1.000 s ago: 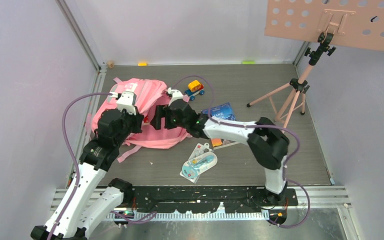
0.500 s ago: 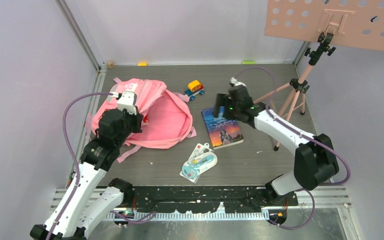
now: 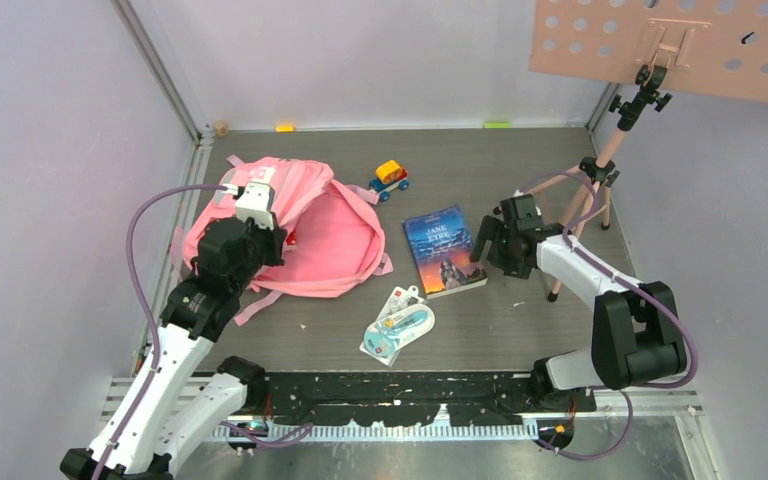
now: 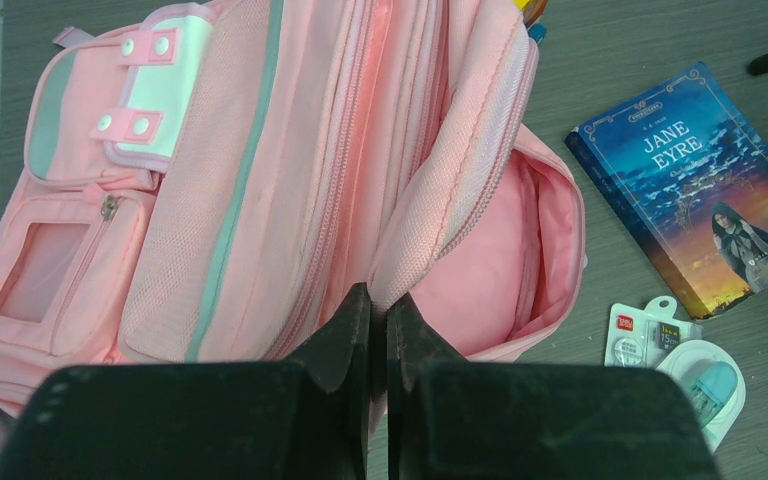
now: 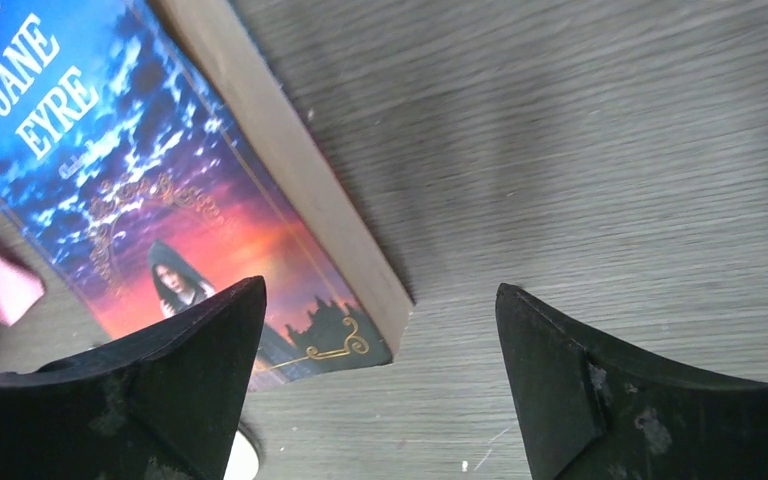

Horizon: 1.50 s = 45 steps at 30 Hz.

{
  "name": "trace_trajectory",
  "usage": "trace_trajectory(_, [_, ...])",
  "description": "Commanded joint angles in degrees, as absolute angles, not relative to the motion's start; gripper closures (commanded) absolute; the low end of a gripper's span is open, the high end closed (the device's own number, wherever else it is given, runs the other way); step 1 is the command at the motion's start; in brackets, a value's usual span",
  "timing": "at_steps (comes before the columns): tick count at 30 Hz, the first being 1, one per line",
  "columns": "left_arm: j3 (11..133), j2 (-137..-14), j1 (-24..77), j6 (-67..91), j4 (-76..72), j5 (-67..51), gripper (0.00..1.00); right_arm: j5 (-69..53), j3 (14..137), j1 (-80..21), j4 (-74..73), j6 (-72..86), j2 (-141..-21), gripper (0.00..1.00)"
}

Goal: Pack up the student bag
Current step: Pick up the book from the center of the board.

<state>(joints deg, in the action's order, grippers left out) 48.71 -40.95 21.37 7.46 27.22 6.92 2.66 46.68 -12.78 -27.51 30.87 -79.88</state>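
The left tool, clamped on a flap of the bag, holds its mouth open at the left of the surface. The right tool, jaws wide, straddles a corner of the book (likely the next thing in).

The book bears "JANE EYRE" in pale capitals on its blue cover (the finer print above stays unreadable).

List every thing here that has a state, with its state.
student bag: lying flat, main compartment open.
book: closed, cover up.
left gripper: shut on the bag's rim.
right gripper: open, above the book's corner.
music stand: upright.
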Motion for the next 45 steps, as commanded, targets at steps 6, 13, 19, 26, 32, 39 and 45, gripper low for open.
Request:
trace_trajectory(6, [50.54,-40.06,21.27,6.81,22.85,8.33,1.0,-10.63,44.75,-12.74,-22.47,33.55,-80.52,0.15])
trace_trajectory(13, [50.54,-40.07,21.25,6.77,22.85,8.27,1.0,-11.18,44.22,-12.74,-22.27,33.59,-82.76,0.18])
trace_trajectory(19, [50.49,-40.21,21.23,6.77,22.76,8.1,1.0,-10.51,43.73,-12.83,-21.8,33.98,-84.72,0.22])
trace_trajectory(26, [50.53,-40.75,21.26,6.61,22.65,6.75,1.0,-12.88,42.97,-13.0,-19.05,35.51,-85.87,0.53])
trace_trajectory(32, [50.92,-41.52,21.27,5.98,22.37,2.26,1.0,-14.34,42.75,-13.01,-17.16,37.09,-83.94,0.97])
trace_trajectory(39, [54.88,-43.21,21.27,9.6,25.43,-6.73,0.22,-15.24,44.0,-13.0,-16.96,39.93,-74.53,0.99])
trace_trajectory(45, [54.98,-41.97,21.27,21.83,23.34,-10.01,0.04,-13.5,45.38,-13.0,-13.7,44.05,-63.26,0.99])
